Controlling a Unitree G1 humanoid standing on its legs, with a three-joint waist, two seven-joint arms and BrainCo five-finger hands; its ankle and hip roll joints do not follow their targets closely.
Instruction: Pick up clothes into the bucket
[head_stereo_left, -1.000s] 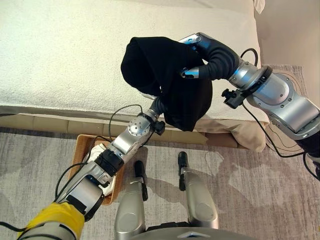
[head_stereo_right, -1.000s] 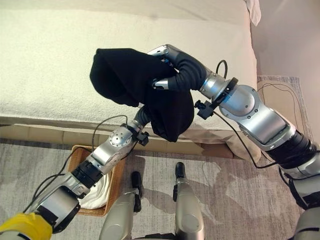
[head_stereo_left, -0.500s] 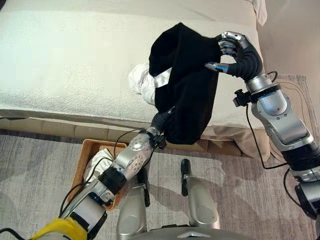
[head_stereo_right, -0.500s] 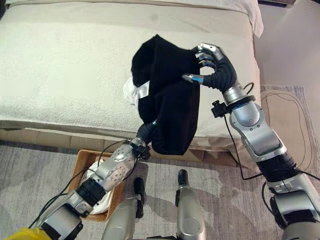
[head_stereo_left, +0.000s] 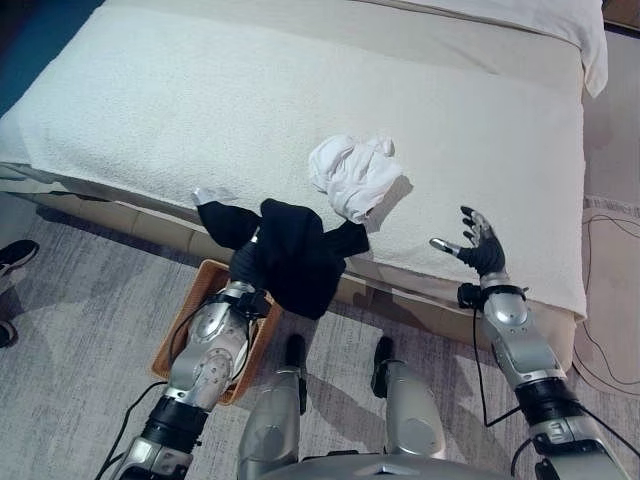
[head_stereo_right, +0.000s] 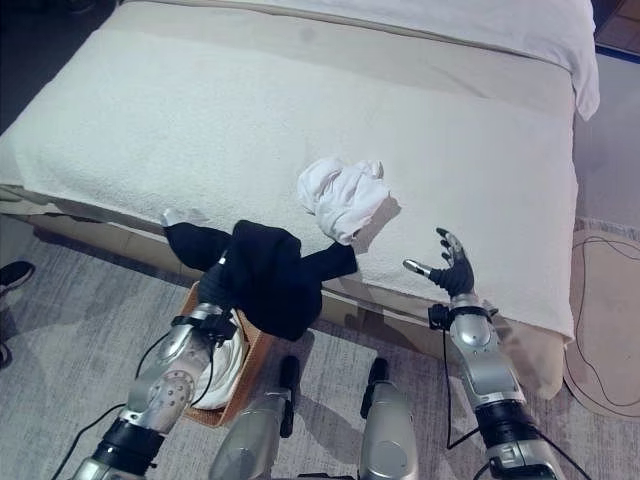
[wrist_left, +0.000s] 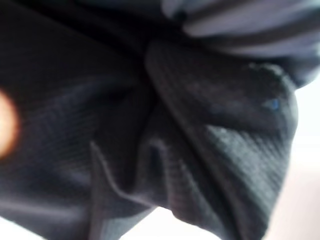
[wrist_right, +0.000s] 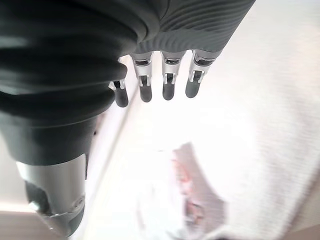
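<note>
Two garments matter at this moment. On the left, a black garment (head_stereo_left: 290, 255) hangs off the end of the left arm, draped so fully over the left hand that I cannot tell whether its fingers are curled in the cloth; the left wrist view looks straight into dark ribbed folds. The bundle hangs just above the wicker basket (head_stereo_left: 190, 305), which sits on the rug against the side of the bed (head_stereo_left: 150, 110) and already has white cloth (head_stereo_right: 225, 365) in it. So the step in hand looks like the drop: the arm needs to lower the black garment over the basket's opening and let it slide off, taking care that the trailing sleeve does not catch on the rim or the edge of the bed. Further right, a crumpled white garment (head_stereo_left: 352, 176) lies on the bed near its front edge, not yet collected. Rightmost, the right hand (head_stereo_left: 480, 248) hovers over the edge of the bed, fingers spread and holding nothing.
</note>
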